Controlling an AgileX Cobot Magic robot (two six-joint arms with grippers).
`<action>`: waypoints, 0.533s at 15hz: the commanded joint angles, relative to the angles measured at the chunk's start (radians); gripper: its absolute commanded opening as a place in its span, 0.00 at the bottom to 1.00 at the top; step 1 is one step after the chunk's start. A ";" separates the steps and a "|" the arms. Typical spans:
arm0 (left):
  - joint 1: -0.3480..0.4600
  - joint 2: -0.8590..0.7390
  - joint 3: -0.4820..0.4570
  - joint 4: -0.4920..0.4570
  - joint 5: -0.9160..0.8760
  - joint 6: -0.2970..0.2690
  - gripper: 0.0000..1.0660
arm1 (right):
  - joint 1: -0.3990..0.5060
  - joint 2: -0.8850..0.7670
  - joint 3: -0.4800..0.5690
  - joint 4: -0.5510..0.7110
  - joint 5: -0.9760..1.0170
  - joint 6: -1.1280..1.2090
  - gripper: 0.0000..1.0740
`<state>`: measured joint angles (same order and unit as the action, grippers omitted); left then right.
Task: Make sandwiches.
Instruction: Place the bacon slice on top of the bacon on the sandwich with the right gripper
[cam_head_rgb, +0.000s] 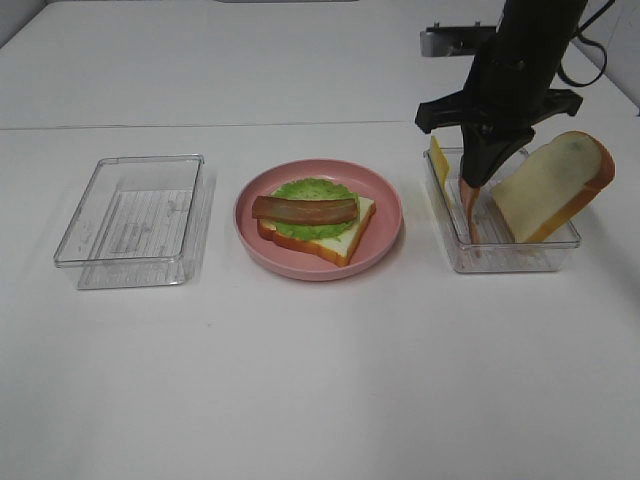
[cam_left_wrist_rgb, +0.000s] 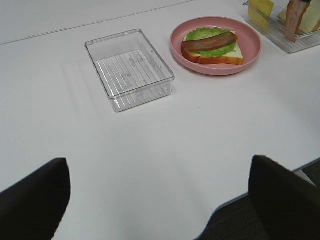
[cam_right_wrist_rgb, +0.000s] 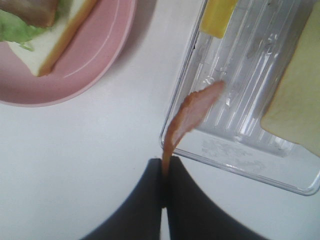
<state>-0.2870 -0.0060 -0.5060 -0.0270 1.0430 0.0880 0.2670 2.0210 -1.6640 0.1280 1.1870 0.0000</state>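
The left gripper (cam_left_wrist_rgb: 160, 167), fingers spread wide, hangs well apart from a clear tray (cam_head_rgb: 130, 220) and, further right, the half-built sandwich (cam_head_rgb: 330, 235) topped with a bacon strip (cam_head_rgb: 304, 209) on the pink plate (cam_head_rgb: 387, 215). The right gripper (cam_head_rgb: 478, 182) is pinched on a ham slice (cam_head_rgb: 469, 212), its top hidden between the fingers, its lower end dangling into the right-hand tray (cam_head_rgb: 505, 262). That tray holds an upright cheese slice (cam_head_rgb: 438, 158) and a leaning bread slice (cam_head_rgb: 555, 185).

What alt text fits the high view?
The right tool holds a ham slice hanging into a clear tray beside cheese and a leaning bread slice. A pink plate at centre carries bread, lettuce and bacon; another tray sits left.
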 joint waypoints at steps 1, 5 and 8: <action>0.001 -0.021 0.004 -0.007 -0.017 -0.006 0.84 | -0.001 -0.108 -0.005 0.023 0.010 -0.021 0.00; 0.001 -0.021 0.004 -0.007 -0.017 -0.006 0.84 | -0.001 -0.210 -0.005 0.172 -0.007 -0.093 0.00; 0.001 -0.021 0.004 -0.007 -0.017 -0.006 0.84 | 0.000 -0.195 -0.004 0.425 -0.051 -0.223 0.00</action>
<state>-0.2870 -0.0060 -0.5060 -0.0270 1.0430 0.0880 0.2670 1.8310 -1.6640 0.5600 1.1410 -0.2090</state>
